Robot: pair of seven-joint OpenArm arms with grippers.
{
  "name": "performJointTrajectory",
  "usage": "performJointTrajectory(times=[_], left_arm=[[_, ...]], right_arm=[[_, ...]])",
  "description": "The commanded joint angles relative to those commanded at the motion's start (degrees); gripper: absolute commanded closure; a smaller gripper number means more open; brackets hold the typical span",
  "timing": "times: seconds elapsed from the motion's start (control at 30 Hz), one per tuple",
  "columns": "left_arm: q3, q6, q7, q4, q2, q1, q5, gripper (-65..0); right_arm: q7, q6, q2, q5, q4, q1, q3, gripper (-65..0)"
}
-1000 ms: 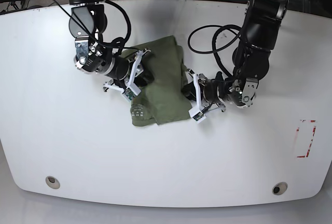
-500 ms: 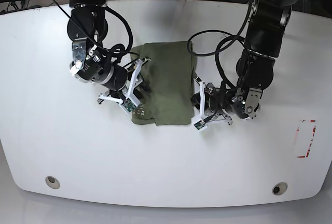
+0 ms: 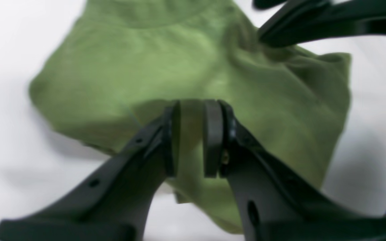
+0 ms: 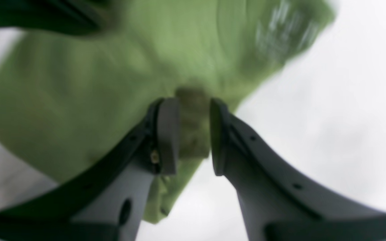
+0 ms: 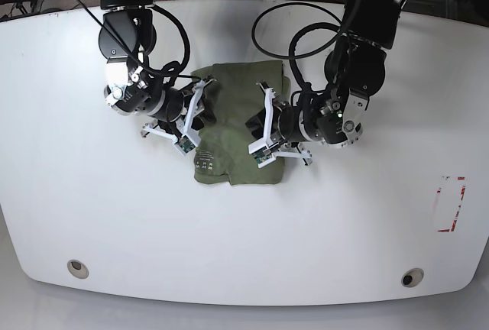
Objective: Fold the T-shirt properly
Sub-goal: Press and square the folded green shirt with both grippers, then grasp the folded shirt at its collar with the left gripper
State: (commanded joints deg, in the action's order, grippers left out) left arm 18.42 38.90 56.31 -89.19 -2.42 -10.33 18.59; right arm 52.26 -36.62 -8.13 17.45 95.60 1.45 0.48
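The olive-green T-shirt [image 5: 233, 127] lies folded into a compact rectangle in the middle of the white table [image 5: 244, 231], its printed neck label [image 5: 203, 165] at the front left corner. My left gripper [image 5: 263, 125] lies over the shirt's right part; in the left wrist view it [image 3: 193, 140] is open above the shirt [image 3: 186, 67]. My right gripper [image 5: 191, 120] is at the shirt's left edge; in the right wrist view it [image 4: 193, 134] is open over the shirt's edge. Both wrist views are blurred.
Black cables [image 5: 306, 40] loop behind the shirt near the left arm. A red-outlined mark [image 5: 449, 203] is at the table's right edge. Two round holes [image 5: 76, 268] [image 5: 412, 277] sit near the front edge. The other gripper's dark finger [image 3: 313, 23] shows beyond the shirt.
My left gripper has moved from the table beside the shirt's right front corner leftward onto the shirt. My right gripper has shifted slightly back along the left edge.
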Motion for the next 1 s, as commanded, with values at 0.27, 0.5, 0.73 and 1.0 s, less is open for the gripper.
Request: performJointTrajectory(times=[0.27, 0.5, 0.73, 1.0], left_arm=[[-0.4, -0.2, -0.3, 0.1, -3.4, 6.1, 0.0, -10.7], [-0.4, 0.1, -0.3, -1.1, -6.2, 9.1, 0.3, -10.7], [-0.4, 0.1, -0.3, -3.2, -7.0, 8.0, 0.3, -10.7], [-2.7, -0.2, 0.1, -7.5, -5.5, 4.7, 0.1, -10.8]], right_arm=[[-4.5, 0.18, -0.5, -0.2, -5.5, -0.4, 0.0, -14.6], [-6.6, 0.18, -3.3, -0.2, -8.6, 1.0, 0.1, -14.6], [-6.2, 0.44, -4.9, 0.4, -7.4, 2.1, 0.1, -14.6], [-0.4, 0.44, -4.4, 0.4, 0.3, 2.4, 3.6, -14.7]])
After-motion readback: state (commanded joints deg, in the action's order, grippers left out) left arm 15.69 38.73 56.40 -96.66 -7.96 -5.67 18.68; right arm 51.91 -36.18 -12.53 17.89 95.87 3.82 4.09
